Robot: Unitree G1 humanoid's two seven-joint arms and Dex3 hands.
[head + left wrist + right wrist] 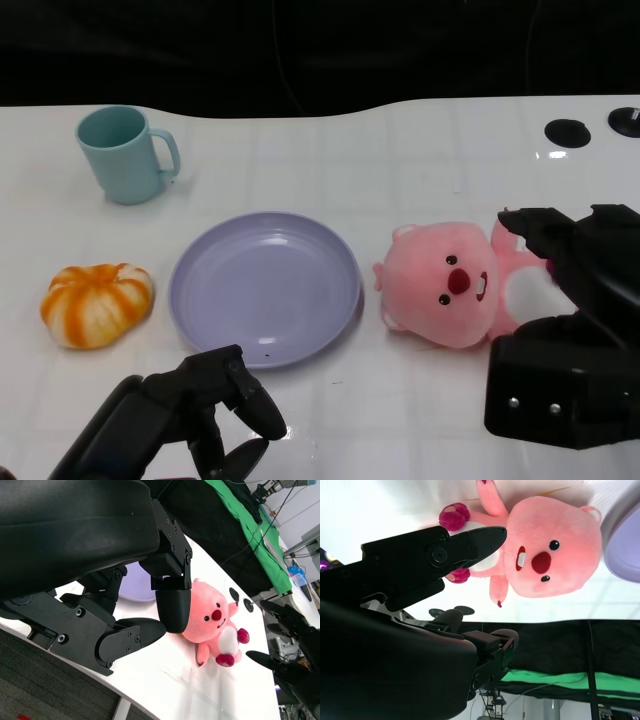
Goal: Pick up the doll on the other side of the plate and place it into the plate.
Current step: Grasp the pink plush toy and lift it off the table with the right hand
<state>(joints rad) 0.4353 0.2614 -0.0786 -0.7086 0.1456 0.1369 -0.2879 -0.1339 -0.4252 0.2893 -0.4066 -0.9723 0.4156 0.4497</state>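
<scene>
The pink plush doll (445,285) lies on its back on the white table, just right of the lilac plate (265,280), its head nearest the plate. My right hand (578,325) hovers at the doll's lower body with its fingers (465,547) spread and nothing gripped; the left wrist view shows this hand (292,647) apart from the doll (210,622). My left hand (200,415) is low at the front, below the plate, fingers loosely bent and holding nothing. The right wrist view has the doll (555,565) beyond the fingertips and the plate's edge (626,545).
A teal mug (125,153) stands at the back left. An orange-and-white pumpkin-shaped toy (97,303) lies left of the plate. Two round black holes (567,131) sit in the table's far right corner. The far edge meets a black backdrop.
</scene>
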